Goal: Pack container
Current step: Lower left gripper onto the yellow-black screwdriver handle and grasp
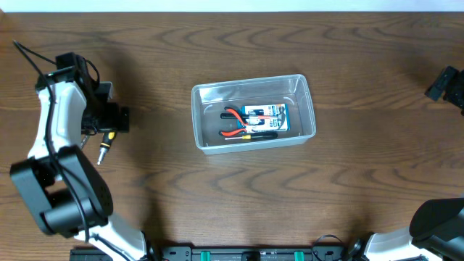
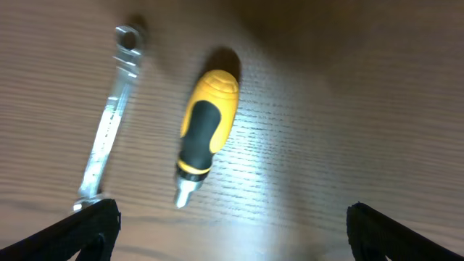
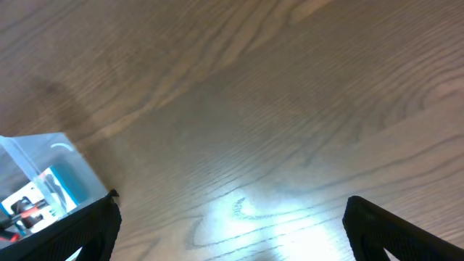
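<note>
The container [image 1: 297, 101], a clear, shallow plastic tub with rounded corners and a rim, sits mid-table [image 1: 362, 188], holding red-handled pliers [image 1: 233, 123] and a blue-and-white box [image 1: 267, 116] whose print is too small to read. At its 9 o'clock the left gripper [image 2: 232, 232], spread wide and empty, hangs over a stubby yellow-and-black screwdriver [image 2: 206, 123] and a steel wrench [image 2: 109, 123]. The right gripper [image 3: 232, 225], at 3 o'clock, is equally wide and empty.

— Item one: type of place?
— Robotics lab, tabletop test station.
— Grounds?
— One dark wood-grain table [image 1: 362, 58]. One white-and-black robot arm [image 1: 52, 119] at 9 o'clock, with a loose black cable [image 1: 27, 54] running from it. A second arm [image 1: 435, 221] at 4 o'clock. One black mounting rail [image 1: 239, 254] with green fittings at 6 o'clock.
— Props?
— Workshop goods. One clear container [image 1: 246, 90] at centre, holding red-handled pliers [image 1: 232, 113]. One yellow screwdriver [image 2: 206, 123] and one wrench [image 2: 109, 130] lying by the 9 o'clock arm.
</note>
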